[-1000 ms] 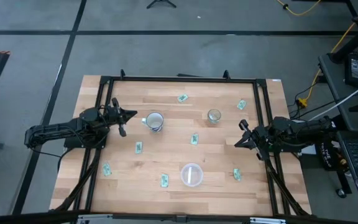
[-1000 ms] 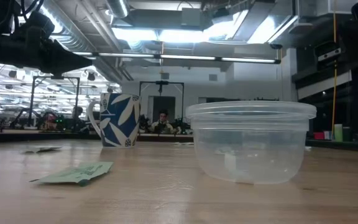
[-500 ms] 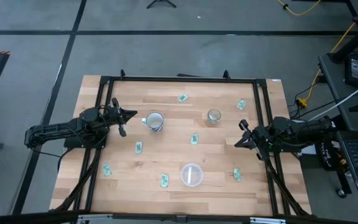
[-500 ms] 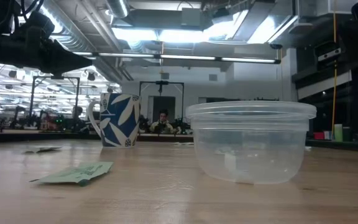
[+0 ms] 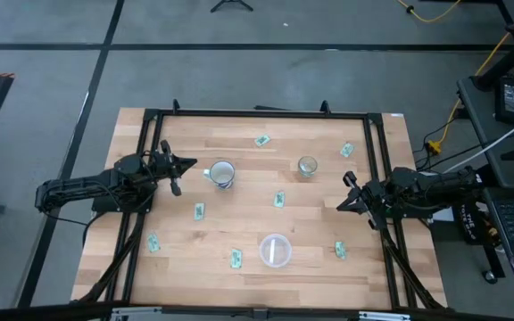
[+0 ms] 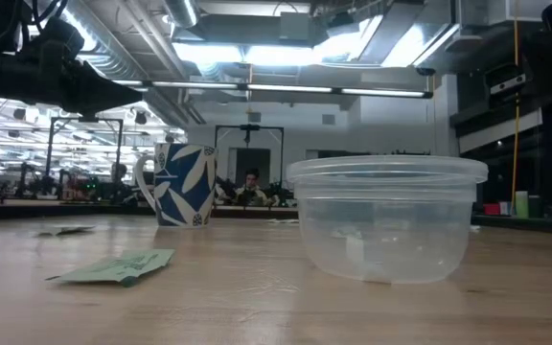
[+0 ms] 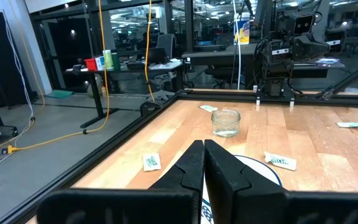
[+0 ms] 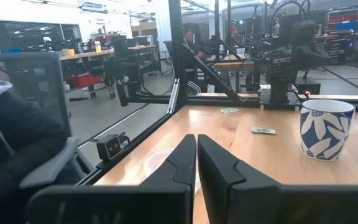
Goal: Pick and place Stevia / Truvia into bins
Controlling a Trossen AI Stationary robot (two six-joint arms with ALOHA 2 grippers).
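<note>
Sachets lie scattered on my wooden table (image 5: 239, 218), none in any bin. I see green-and-white Stevia packets at the far side (image 5: 261, 140), far right (image 5: 347, 150), centre (image 5: 279, 200), left (image 5: 199, 211), near left (image 5: 153, 242), near centre (image 5: 236, 259) and near right (image 5: 340, 251). The round clear plastic container (image 5: 275, 251) sits near the front edge with bare wood around it; the small glass cup (image 5: 307, 166) stands toward the far right, and the blue-patterned mug (image 5: 222, 174) left of it. My left gripper (image 5: 186, 163) waits at the left rail beside the mug, fingers pressed together. My right gripper (image 5: 344, 192) waits at the right rail, fingers likewise closed and empty. From table height the container only blurs what is behind it.
</note>
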